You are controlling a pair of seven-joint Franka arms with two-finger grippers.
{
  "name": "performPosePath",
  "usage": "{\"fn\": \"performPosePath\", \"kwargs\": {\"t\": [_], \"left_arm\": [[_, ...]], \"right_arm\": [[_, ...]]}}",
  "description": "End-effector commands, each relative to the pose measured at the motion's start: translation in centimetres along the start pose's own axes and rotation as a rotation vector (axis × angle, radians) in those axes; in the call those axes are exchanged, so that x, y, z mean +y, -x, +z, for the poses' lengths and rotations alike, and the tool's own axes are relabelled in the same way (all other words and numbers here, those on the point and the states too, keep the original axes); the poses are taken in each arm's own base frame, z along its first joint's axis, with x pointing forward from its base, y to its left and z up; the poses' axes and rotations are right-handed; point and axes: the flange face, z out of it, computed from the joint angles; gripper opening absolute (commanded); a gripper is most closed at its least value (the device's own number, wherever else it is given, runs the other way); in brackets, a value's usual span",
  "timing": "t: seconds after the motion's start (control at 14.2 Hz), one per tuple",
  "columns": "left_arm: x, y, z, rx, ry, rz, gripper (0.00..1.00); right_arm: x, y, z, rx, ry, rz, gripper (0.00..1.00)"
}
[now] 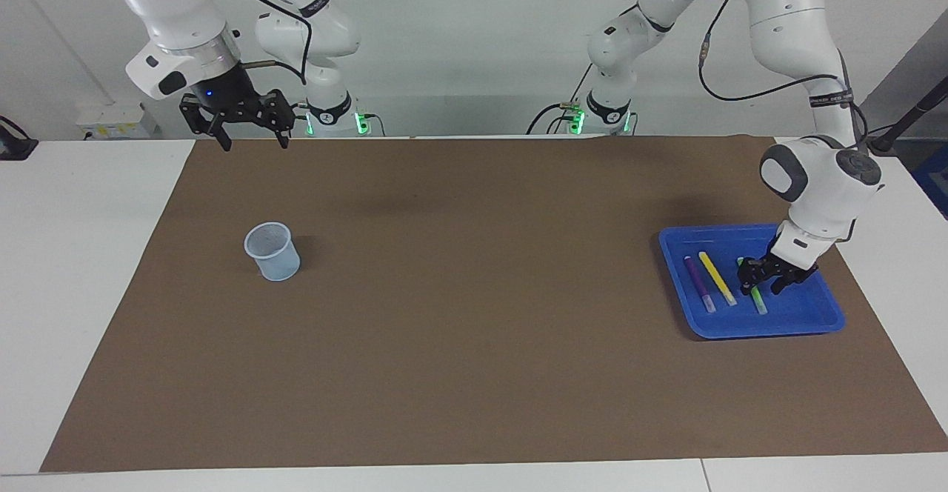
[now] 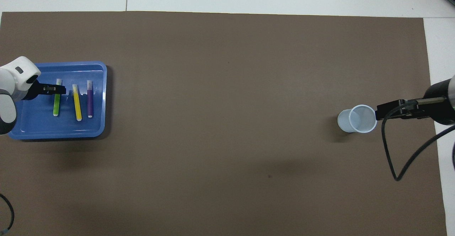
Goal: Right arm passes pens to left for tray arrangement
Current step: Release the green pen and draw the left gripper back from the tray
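Observation:
The blue tray (image 1: 801, 316) lies at the left arm's end of the table. The purple pen (image 1: 698, 283), the yellow pen (image 1: 717, 277) and the green pen (image 1: 758, 301) lie flat in it, side by side. My left gripper (image 1: 760, 286) is down in the tray, its fingers open astride the green pen's half farther from the robots. The overhead view shows the tray (image 2: 32, 122), the green pen (image 2: 56, 104), the yellow pen (image 2: 76, 102), the purple pen (image 2: 90, 99) and the left gripper (image 2: 58, 89). My right gripper (image 1: 250, 136) hangs open and empty, high over the mat's edge near its own base.
A small translucent bluish cup (image 1: 272, 251) stands upright and empty on the brown mat toward the right arm's end. In the overhead view the raised right gripper (image 2: 379, 112) overlaps the cup's (image 2: 357, 119) rim. A loose black cable (image 2: 391, 157) loops from the right wrist.

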Motion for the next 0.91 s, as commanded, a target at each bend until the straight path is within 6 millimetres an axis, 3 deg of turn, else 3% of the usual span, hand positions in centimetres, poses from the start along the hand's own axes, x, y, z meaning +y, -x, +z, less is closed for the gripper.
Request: {"fn": "performPosePath", "kwargs": {"t": [0.0, 0.63, 0.84], "left_arm": [[0.2, 0.2, -2.3, -0.027, -0.033, 0.007, 0.71], [1.3, 0.2, -12.4, -0.076, -0.086, 0.001, 0.76], [2.8, -0.7, -16.2, -0.074, -0.093, 0.017, 0.8]], "right_arm": [[0.4, -0.2, -0.3, 0.009, 0.007, -0.013, 1.0], [0.2, -0.3, -0.3, 0.01, 0.008, -0.016, 1.0], [0.2, -0.2, -0.4, 0.012, 0.008, -0.016, 1.0]]}}
